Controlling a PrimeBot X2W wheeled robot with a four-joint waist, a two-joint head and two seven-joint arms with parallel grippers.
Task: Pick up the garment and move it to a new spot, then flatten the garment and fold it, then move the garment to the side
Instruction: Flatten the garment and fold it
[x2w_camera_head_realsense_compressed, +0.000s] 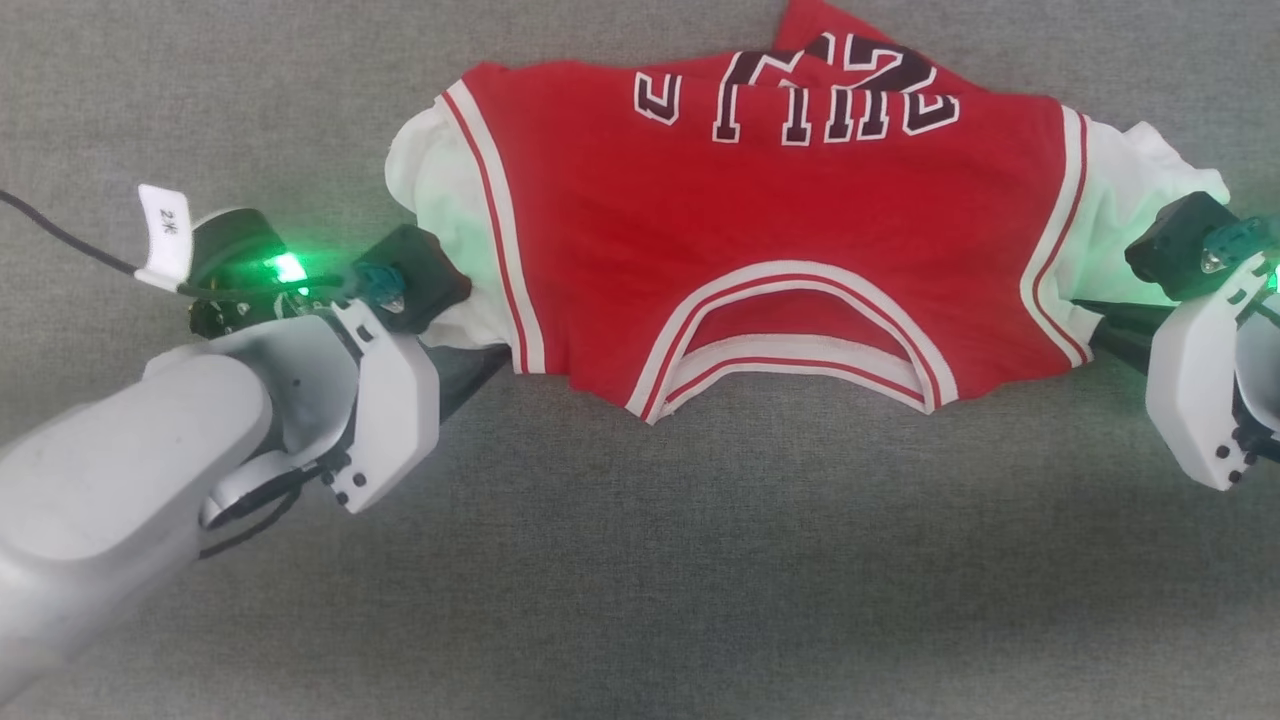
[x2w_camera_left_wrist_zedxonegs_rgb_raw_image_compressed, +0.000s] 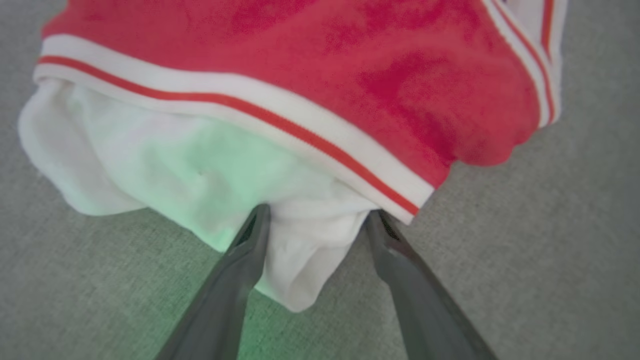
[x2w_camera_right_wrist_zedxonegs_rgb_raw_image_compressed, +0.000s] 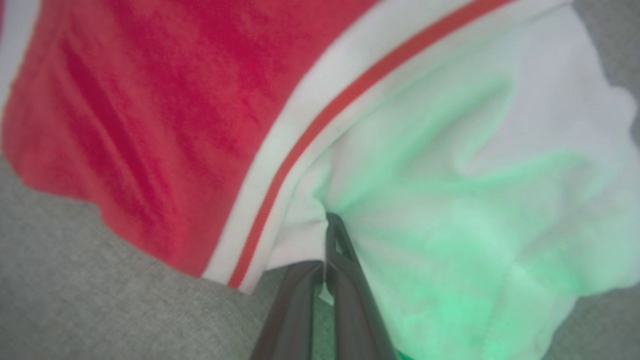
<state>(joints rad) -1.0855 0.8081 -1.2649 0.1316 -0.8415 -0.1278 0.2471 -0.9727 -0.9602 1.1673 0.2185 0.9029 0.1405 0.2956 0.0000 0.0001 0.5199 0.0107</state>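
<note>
The garment (x2w_camera_head_realsense_compressed: 780, 230), a red jersey with white sleeves and striped trim, lies spread on the grey surface, its collar toward me and its dark lettering on the far side. My left gripper (x2w_camera_head_realsense_compressed: 490, 360) reaches the left white sleeve. In the left wrist view this gripper (x2w_camera_left_wrist_zedxonegs_rgb_raw_image_compressed: 317, 215) is open, with a fold of white sleeve (x2w_camera_left_wrist_zedxonegs_rgb_raw_image_compressed: 300, 260) lying between its fingers below the garment's red body (x2w_camera_left_wrist_zedxonegs_rgb_raw_image_compressed: 300, 65). At the other white sleeve is my right gripper (x2w_camera_head_realsense_compressed: 1095, 335). The right wrist view shows it (x2w_camera_right_wrist_zedxonegs_rgb_raw_image_compressed: 330, 240) shut on the sleeve cloth (x2w_camera_right_wrist_zedxonegs_rgb_raw_image_compressed: 450, 175) just beside the striped seam of the garment (x2w_camera_right_wrist_zedxonegs_rgb_raw_image_compressed: 150, 100).
A grey woven surface (x2w_camera_head_realsense_compressed: 640, 560) stretches all around the jersey, with free room in front of it. A black cable (x2w_camera_head_realsense_compressed: 60, 235) with a white tag (x2w_camera_head_realsense_compressed: 165, 235) runs to my left wrist. Green light from both wrists tints the sleeves.
</note>
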